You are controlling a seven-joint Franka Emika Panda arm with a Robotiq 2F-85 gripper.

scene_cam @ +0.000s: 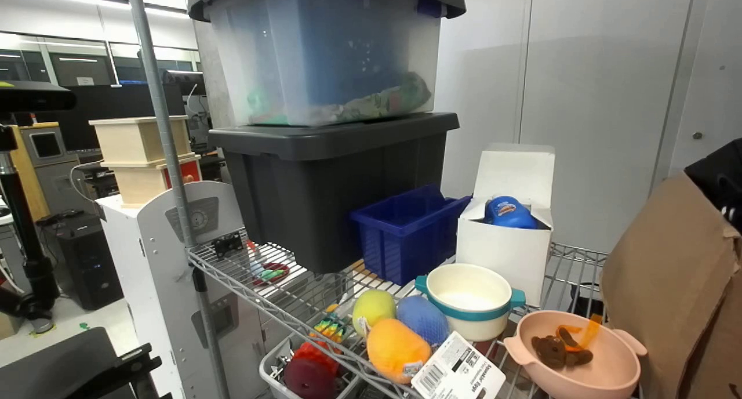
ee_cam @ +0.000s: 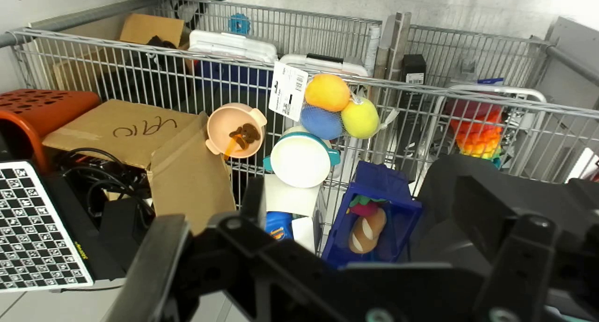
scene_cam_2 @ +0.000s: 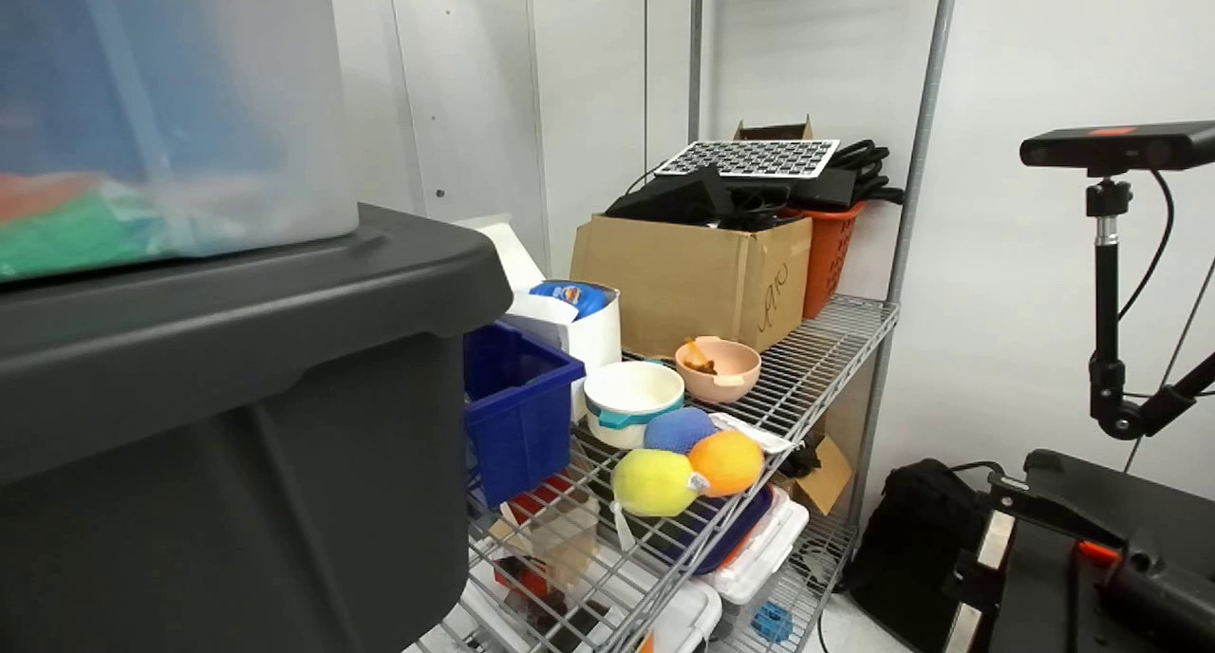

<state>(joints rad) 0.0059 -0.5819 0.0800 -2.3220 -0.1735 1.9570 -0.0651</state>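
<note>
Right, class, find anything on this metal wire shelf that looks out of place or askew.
The flat rectangular black-and-white patterned board lies askew atop black equipment heaped above the rim of the open brown cardboard box, so it looks precarious.

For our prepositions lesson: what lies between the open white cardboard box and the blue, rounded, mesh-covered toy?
A round, cream, teal-handled pot lies between the white box and blue toy: the wrist view and both exterior views show it.
</note>
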